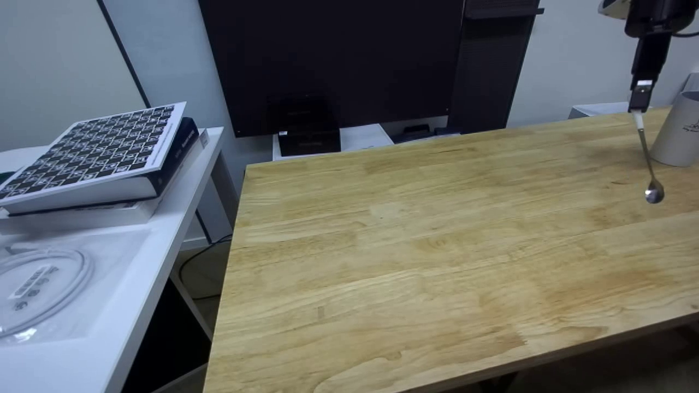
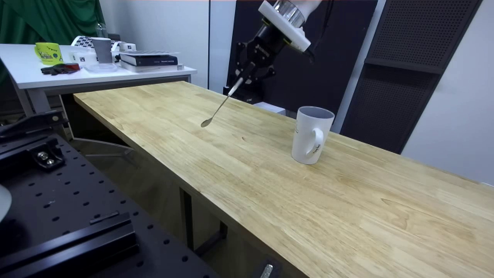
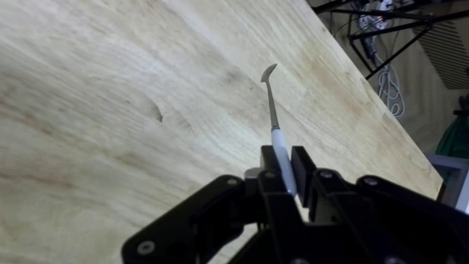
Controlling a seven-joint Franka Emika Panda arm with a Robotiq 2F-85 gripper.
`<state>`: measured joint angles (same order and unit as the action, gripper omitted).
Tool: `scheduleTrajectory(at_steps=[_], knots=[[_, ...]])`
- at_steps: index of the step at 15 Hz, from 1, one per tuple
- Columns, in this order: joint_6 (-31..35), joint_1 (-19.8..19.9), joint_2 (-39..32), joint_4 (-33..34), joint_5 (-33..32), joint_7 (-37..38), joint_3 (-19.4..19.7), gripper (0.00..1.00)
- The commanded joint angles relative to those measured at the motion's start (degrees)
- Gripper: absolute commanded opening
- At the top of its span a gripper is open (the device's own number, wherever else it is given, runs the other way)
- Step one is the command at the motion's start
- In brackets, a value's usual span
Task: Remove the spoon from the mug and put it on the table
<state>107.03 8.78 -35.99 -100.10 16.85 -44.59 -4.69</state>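
- Spoon (image 3: 278, 138) with white handle, slender metal stem and small, shiny bowl
- Clasped by this handle between black fingers (image 3: 303, 161) of gripper (image 3: 284, 157)
- Tilted above wooden table (image 2: 270, 193), bowl lowest, outside white mug (image 2: 303, 139)

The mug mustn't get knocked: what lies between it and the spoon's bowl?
In an exterior view, only bare wooden tabletop shows between spoon bowl and mug.
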Motion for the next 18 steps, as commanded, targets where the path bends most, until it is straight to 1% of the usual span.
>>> scheduleTrajectory(at_steps=[1,5,12,14,18], knots=[[-6.9,2.2,-8.6,8.0,1.9,0.2,-0.7,0.04],[-9.6,2.5,-12.3,11.0,2.2,1.3,-0.1,0.04],[-11.2,3.3,-17.1,15.8,1.2,3.1,1.9,0.04],[-10.4,3.0,-18.2,16.7,0.6,3.9,2.4,0.04],[-6.4,1.6,-18.9,16.8,-1.3,6.2,3.2,0.04]])
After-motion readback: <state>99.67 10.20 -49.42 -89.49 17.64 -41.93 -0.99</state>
